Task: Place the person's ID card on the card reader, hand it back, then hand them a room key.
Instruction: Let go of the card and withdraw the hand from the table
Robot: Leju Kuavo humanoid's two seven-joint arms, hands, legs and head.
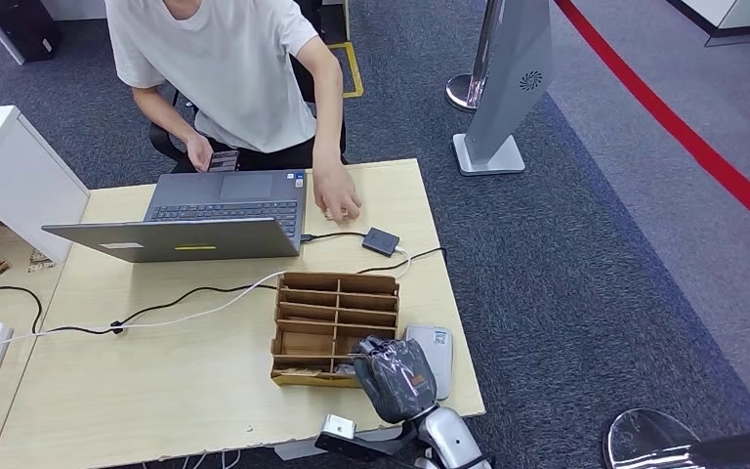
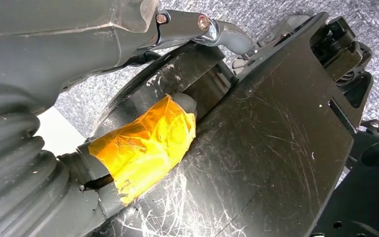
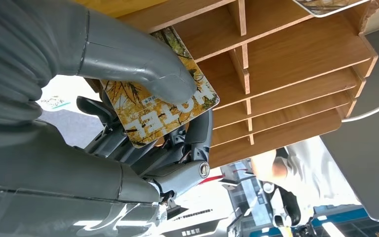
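here right hand (image 3: pixel 143 98) pinches one room key (image 3: pixel 165 106) beside wooden organiser (image 1: pixel 335 327); left hand's (image 2: pixel 79 108) grasp unclear.

Right hand (image 1: pixel 395 378): dark grey glossy cover, silver forearm shell behind; up close (image 3: pixel 143 123), ribbed grey cuff, thick smooth grey thumb (image 3: pixel 143 69), darker fingers (image 3: pixel 128 143) of black linkages with a round silver screw head at one pivot; left hand (image 2: pixel 143 140): grey ribbed cover, a finger wrapped in orange tape (image 2: pixel 145 143), copper-coloured screws on a dark grey bracket; person (image 1: pixel 225 68): white short-sleeved T-shirt, dark trousers.
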